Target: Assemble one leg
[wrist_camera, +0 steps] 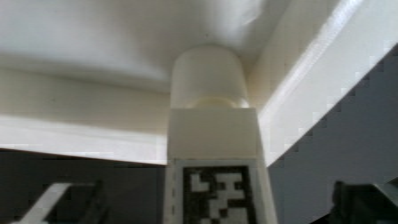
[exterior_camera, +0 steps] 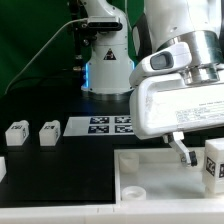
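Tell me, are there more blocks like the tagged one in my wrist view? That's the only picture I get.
Observer: Yes. Two more stand on the black table at the exterior view's left: the left spare leg and the right spare leg.
Operator: Anything next to them?
Observer: The marker board lies flat, further toward the exterior view's right.
Operator: Does the big white board have holes?
Observer: Two round holes show in the white board, in its top face.
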Controlling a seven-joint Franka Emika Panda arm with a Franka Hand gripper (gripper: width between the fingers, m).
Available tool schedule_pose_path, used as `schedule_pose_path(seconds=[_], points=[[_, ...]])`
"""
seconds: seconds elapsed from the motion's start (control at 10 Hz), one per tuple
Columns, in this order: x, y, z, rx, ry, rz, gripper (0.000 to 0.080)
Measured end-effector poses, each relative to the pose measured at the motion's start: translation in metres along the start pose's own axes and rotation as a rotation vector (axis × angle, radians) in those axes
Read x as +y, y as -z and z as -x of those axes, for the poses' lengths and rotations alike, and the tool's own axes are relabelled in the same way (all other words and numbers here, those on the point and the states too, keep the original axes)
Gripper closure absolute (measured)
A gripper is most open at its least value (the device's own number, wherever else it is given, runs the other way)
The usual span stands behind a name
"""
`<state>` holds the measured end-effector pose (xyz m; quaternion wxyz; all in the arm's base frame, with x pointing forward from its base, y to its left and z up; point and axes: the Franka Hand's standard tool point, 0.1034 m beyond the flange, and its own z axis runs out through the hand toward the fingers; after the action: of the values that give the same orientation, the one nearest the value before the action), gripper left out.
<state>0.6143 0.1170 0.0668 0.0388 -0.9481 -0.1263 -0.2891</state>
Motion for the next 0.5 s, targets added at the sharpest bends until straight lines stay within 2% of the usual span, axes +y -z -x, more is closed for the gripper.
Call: schedule_pose_path(seconds=[0.5], points=[[-0.0001, -0.0003, 0.0004, -0.001, 0.001, 0.0, 0.0151]])
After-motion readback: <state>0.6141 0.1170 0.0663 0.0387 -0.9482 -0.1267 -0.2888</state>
